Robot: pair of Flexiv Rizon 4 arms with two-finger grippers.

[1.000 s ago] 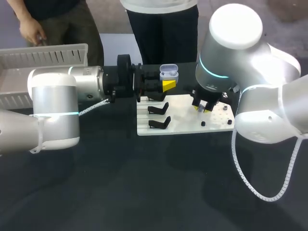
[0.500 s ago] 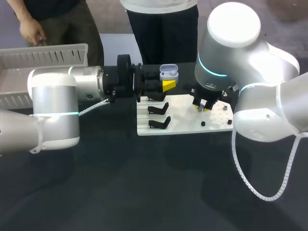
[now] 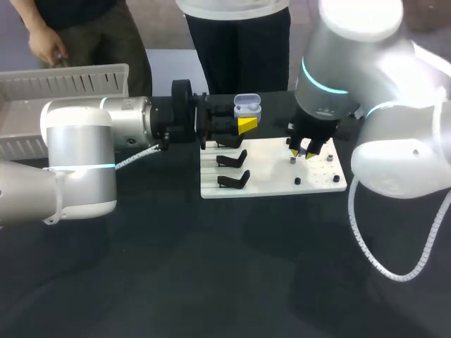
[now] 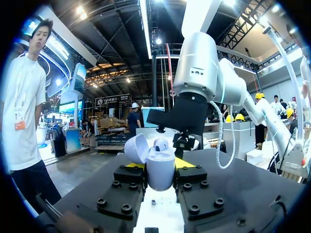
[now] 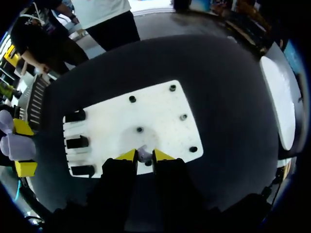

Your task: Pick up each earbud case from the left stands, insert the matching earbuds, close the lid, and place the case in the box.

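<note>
L gripper [image 4: 155, 165] clamps open earbud case [image 4: 160, 175]; L wrist view shows seated bud [image 4: 161, 144] inside. R wrist view: R gripper [image 5: 145, 156] pinches loose earbud [image 5: 144, 154] over white board [image 5: 160, 109].

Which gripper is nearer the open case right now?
Left. The left gripper is shut on the case; the right gripper hangs over the board, apart from the case to its right, shut on an earbud.

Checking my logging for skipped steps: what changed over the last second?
The right gripper rose and shifted rightward over the white board, holding an earbud. The left gripper kept holding the open earbud case in place; the stands didn't move.
</note>
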